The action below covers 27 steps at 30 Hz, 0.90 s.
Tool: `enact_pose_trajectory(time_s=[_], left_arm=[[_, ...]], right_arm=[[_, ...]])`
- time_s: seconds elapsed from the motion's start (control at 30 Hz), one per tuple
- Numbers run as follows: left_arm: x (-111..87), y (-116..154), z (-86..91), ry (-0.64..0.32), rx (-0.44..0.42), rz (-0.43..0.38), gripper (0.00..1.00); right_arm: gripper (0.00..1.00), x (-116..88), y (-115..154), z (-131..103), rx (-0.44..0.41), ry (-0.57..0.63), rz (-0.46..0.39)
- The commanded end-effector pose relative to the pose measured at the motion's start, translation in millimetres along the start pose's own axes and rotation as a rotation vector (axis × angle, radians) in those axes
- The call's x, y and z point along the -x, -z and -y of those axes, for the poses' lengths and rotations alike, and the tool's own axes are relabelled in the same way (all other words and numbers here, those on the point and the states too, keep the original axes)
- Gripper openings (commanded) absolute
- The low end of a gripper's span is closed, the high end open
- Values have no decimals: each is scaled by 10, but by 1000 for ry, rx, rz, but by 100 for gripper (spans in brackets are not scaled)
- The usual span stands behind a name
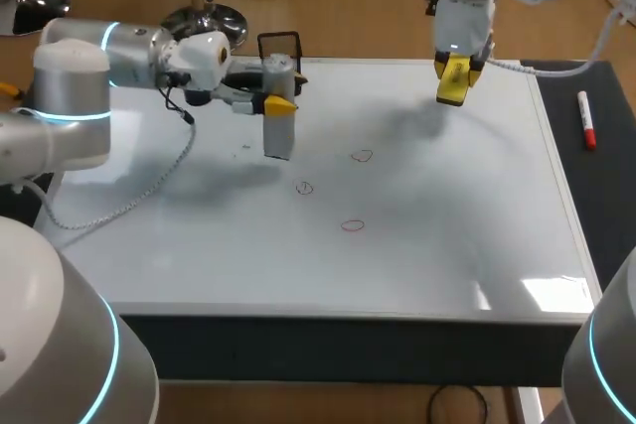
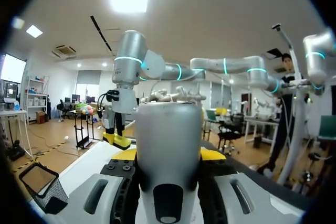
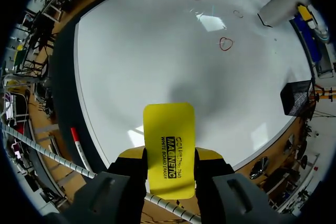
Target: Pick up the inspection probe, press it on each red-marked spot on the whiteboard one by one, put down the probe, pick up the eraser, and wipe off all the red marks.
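The whiteboard [image 1: 427,245] lies flat and covers most of the table. Over its far left part the left gripper [image 1: 279,103] is clamped on the probe [image 1: 278,136], a grey cylinder gripped between both yellow tips around its middle. The probe's long axis stands upright, with its lower end pointing down at the whiteboard; whether that end touches the surface cannot be told. Three small red marks sit near the middle of the whiteboard: one [image 1: 361,156] farthest back, one [image 1: 304,187] a little nearer and closest to the probe, and one [image 1: 353,225] nearest the front edge. The probe is apart from all three. Above the far right part of the whiteboard, the right gripper [image 3: 170,156] grips the yellow eraser [image 3: 169,124] from both sides. The eraser's long axis runs along the fingers and sticks out past them towards the whiteboard, clear of its surface. A black mesh basket [image 1: 280,47] stands at the whiteboard's far edge, and a red marker [image 1: 586,121] lies just off its right edge.
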State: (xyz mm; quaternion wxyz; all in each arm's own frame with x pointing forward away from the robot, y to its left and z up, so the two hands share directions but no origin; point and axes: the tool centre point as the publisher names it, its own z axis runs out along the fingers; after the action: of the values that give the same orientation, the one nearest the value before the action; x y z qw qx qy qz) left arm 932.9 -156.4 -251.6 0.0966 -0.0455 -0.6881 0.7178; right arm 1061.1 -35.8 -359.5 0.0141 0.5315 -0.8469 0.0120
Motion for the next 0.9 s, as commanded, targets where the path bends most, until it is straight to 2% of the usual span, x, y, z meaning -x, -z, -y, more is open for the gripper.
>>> enact_pose_trajectory(time_s=[0.03,0.57,0.9], left_arm=[[78,163,66,-4,1,28,0],[744,938,283,-53,14,183,0],[991,1324,349,-55,1,255,0]], right_arm=[[0,-5,10,7,-2,2,-3],[0,-5,10,7,-2,2,-3],[0,-5,10,7,-2,2,-3]])
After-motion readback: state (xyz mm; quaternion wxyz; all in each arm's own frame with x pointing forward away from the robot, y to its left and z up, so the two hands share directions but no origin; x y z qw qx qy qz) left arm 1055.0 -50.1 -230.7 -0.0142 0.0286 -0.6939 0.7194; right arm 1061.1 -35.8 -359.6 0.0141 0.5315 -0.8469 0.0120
